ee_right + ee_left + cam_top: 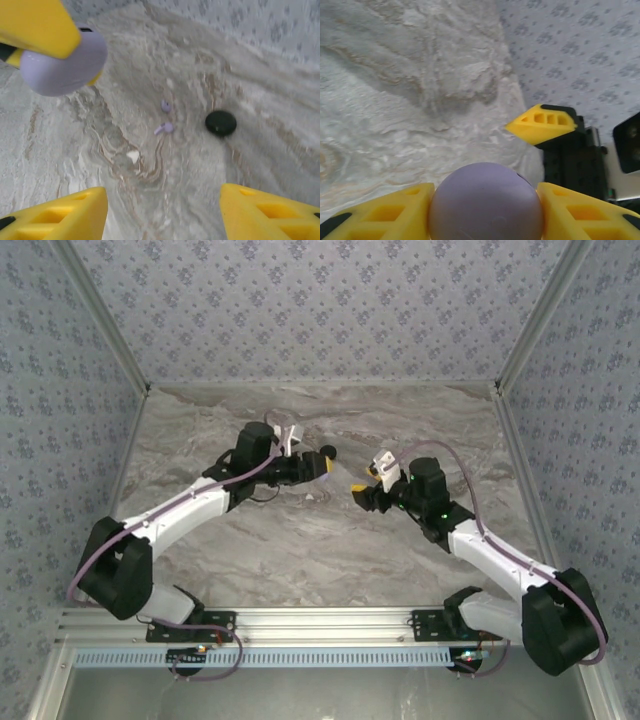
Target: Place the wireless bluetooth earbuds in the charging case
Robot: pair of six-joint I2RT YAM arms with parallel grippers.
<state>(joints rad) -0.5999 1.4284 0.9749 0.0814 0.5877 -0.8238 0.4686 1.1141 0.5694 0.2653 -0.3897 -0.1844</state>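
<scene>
My top camera: high, behind arms (190,505), looking down on whole desk (300,550). Left wrist: tight on lavender case (485,202), facing low across desk. Right wrist: higher, angled down; shares case, desk with left.

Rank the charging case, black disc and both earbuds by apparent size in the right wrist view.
1. charging case, though nearest the camera, so inflated.
2. black disc.
3. upper earbud and lower earbud: alike, unranked.
</scene>
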